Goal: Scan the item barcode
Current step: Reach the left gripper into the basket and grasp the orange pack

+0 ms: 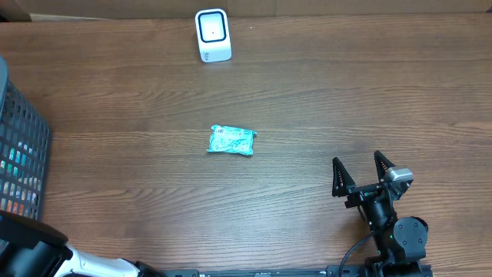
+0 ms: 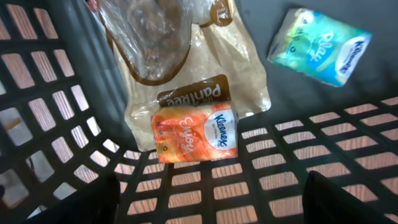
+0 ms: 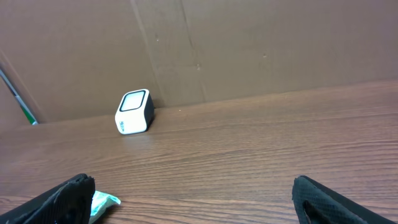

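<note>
The teal tissue packet (image 1: 231, 141) was seen lying flat on the wooden table (image 1: 323, 92), near its middle and touched by neither arm. The white barcode scanner (image 1: 213, 35) was stood upright at the far edge, well apart from the packet and slightly to its left. The right gripper (image 1: 357, 159) was held over the near right part of the table, its jaws spread wide with nothing between them. From the right wrist, the scanner (image 3: 134, 111) was framed against a brown cardboard wall (image 3: 261, 50), and a corner of the packet (image 3: 102, 202) was caught just beside the left finger (image 3: 68, 199).

The left gripper (image 2: 211, 186) was pictured above the dark mesh basket (image 1: 19, 154) at the table's left edge, jaws likewise parted and empty. Below it, an orange tissue packet (image 2: 196, 132) was found resting on a clear bread bag (image 2: 186, 62), with a second teal packet (image 2: 320, 46) lying apart to the right.
</note>
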{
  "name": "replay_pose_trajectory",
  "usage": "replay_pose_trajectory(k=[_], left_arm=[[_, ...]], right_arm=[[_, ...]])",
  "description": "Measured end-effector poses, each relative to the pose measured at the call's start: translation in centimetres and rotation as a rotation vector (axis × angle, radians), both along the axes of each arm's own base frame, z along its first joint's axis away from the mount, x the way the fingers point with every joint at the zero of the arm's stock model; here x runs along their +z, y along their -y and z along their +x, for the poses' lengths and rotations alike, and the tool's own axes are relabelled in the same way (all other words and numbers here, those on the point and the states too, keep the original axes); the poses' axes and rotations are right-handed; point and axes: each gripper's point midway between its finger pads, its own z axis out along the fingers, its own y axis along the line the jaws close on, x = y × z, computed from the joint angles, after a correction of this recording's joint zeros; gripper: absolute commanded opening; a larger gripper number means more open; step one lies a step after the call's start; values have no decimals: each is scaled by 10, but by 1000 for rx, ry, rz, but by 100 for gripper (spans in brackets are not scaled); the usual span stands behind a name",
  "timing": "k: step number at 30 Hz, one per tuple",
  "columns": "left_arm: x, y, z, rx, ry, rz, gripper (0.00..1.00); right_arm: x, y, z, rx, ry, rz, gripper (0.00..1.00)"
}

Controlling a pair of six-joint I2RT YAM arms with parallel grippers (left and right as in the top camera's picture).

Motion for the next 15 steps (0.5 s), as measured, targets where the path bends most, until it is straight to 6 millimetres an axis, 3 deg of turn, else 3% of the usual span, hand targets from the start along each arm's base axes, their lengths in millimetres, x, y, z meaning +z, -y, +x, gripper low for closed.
replay_pose_trajectory(k=[15], left_arm=[[-49, -1, 1, -9, -4, -11, 93]], right_arm=[[0, 0, 0, 0, 0, 0, 100]])
